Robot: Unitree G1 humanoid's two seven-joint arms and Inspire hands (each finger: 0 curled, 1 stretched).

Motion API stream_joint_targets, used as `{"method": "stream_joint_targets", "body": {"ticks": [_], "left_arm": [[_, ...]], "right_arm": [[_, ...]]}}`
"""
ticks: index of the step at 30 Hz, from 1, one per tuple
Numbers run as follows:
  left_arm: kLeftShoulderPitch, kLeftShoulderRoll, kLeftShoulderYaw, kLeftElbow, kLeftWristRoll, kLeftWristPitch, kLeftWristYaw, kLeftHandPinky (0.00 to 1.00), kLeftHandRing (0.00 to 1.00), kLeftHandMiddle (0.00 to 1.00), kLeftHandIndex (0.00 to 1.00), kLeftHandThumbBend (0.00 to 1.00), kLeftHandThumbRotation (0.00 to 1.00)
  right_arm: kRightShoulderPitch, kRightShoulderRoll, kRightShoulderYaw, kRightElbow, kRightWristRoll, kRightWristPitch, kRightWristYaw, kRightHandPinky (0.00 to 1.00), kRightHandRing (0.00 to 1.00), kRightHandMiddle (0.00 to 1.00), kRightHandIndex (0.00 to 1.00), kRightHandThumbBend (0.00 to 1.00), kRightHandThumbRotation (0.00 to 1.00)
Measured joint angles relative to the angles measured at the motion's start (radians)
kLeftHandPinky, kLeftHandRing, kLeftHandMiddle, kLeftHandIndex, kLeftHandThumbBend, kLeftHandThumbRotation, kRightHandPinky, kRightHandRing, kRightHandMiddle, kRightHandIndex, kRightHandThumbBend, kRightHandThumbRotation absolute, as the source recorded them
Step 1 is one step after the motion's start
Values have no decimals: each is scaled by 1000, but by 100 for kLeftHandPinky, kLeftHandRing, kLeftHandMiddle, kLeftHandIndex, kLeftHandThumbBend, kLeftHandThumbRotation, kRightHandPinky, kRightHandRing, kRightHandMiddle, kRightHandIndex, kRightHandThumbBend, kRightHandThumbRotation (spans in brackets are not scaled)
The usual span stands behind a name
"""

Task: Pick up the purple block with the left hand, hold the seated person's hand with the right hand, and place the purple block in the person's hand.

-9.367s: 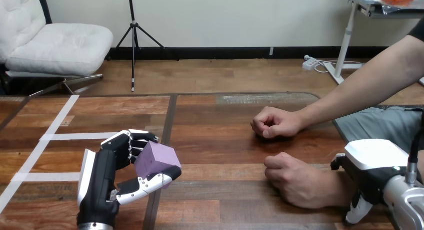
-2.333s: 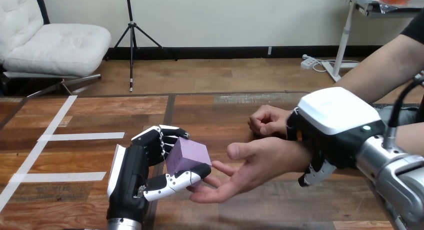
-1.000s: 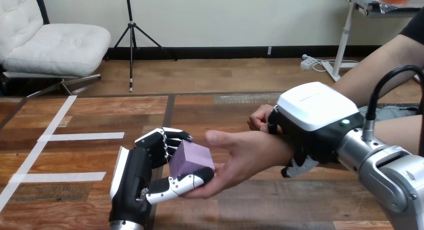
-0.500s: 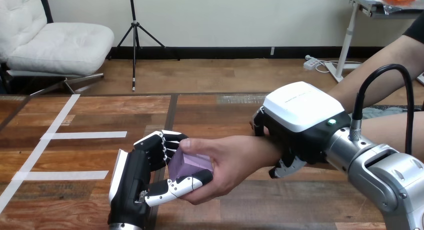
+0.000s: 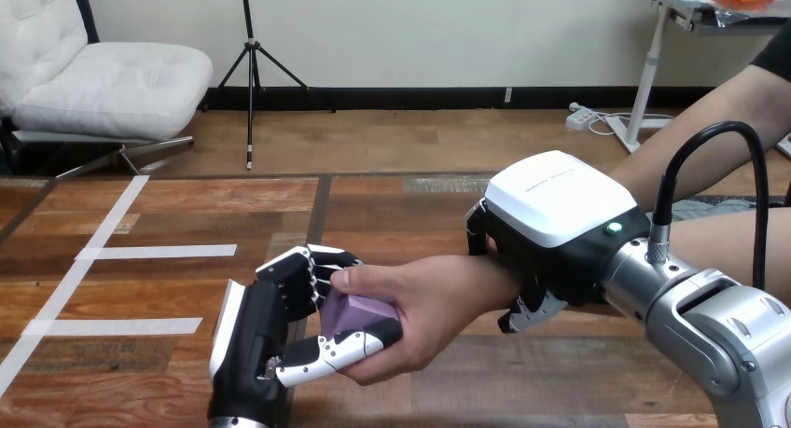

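Note:
The purple block (image 5: 358,310) sits between the curled fingers and thumb of my left hand (image 5: 258,327), low at the table's centre-left. The person's hand (image 5: 422,304) comes in from the right and wraps the block, thumb over its top and fingers under it, so much of the block is hidden. Both hands are on the block. My right hand (image 5: 552,225) lies over the person's wrist (image 5: 487,277), with its fingers (image 5: 525,310) curled round it from above and below.
White tape strips (image 5: 154,253) cross the wooden table (image 5: 392,214) at the left. The person's other forearm (image 5: 695,134) reaches in from the upper right, behind my right hand. A dark seam (image 5: 315,218) runs down the table's middle.
The person's hand has closed further over the block, covering more of it. My right hand and the held wrist have edged slightly left. My left hand keeps its hold.

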Motion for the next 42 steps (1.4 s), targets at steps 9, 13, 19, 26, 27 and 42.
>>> {"method": "stream_joint_targets", "body": {"ticks": [9, 13, 19, 26, 27, 42], "left_arm": [[5, -2, -8, 0, 6, 1, 0, 31, 37, 45, 45, 82, 0], [5, -2, -12, 0, 7, 1, 0, 31, 38, 45, 45, 81, 0], [5, -2, -18, 0, 7, 1, 0, 31, 38, 45, 45, 81, 0], [5, -3, -20, -1, 5, 5, 0, 31, 38, 45, 45, 81, 0], [5, -3, -20, -1, 5, 5, 0, 31, 38, 45, 45, 81, 0], [5, -9, -21, -12, -1, 8, -6, 31, 37, 44, 45, 82, 0]], "right_arm": [[0, 0, 1, 6, 1, -1, 0, 28, 36, 45, 50, 76, 0], [0, 0, 1, 9, 4, 0, 0, 28, 36, 45, 50, 75, 0], [0, 0, 1, 11, 3, 0, 0, 28, 36, 45, 50, 74, 0], [0, -1, 1, 12, 3, 0, -1, 28, 35, 45, 49, 75, 0], [0, -1, 1, 12, 3, -1, -1, 27, 35, 44, 49, 75, 0], [1, -14, 1, 17, -2, -24, -38, 25, 32, 42, 58, 78, 0]]}}
